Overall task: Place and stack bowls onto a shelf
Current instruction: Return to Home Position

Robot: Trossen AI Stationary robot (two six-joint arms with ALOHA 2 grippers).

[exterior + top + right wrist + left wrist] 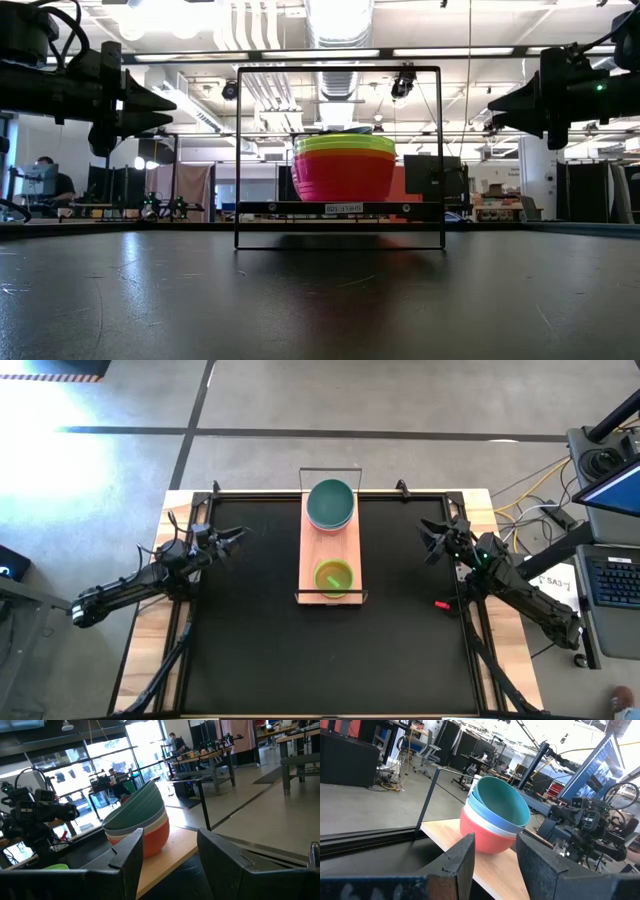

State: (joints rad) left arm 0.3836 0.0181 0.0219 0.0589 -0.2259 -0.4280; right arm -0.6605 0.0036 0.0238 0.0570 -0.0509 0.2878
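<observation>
The light-wood shelf (331, 550) runs from the table's far edge toward its middle, with a wire frame (340, 70) at each end. A stack of larger bowls, teal on top (330, 503), sits on its far end; in the left wrist view the stack (495, 817) shows teal, grey-blue, white and red. A second stack with a yellow-green bowl on top (334, 576) stands on the near end; the low view shows it as green, orange and magenta (345, 165). My left gripper (240, 534) is open, left of the shelf. My right gripper (424, 530) is open, right of it. Both hover above the mat.
The black mat (250, 640) covers the table inside a wooden border. A small red object (441, 603) lies near the right arm's base. Desks, monitors and cables stand off the table's right side. A person sits far back in the room (45, 180).
</observation>
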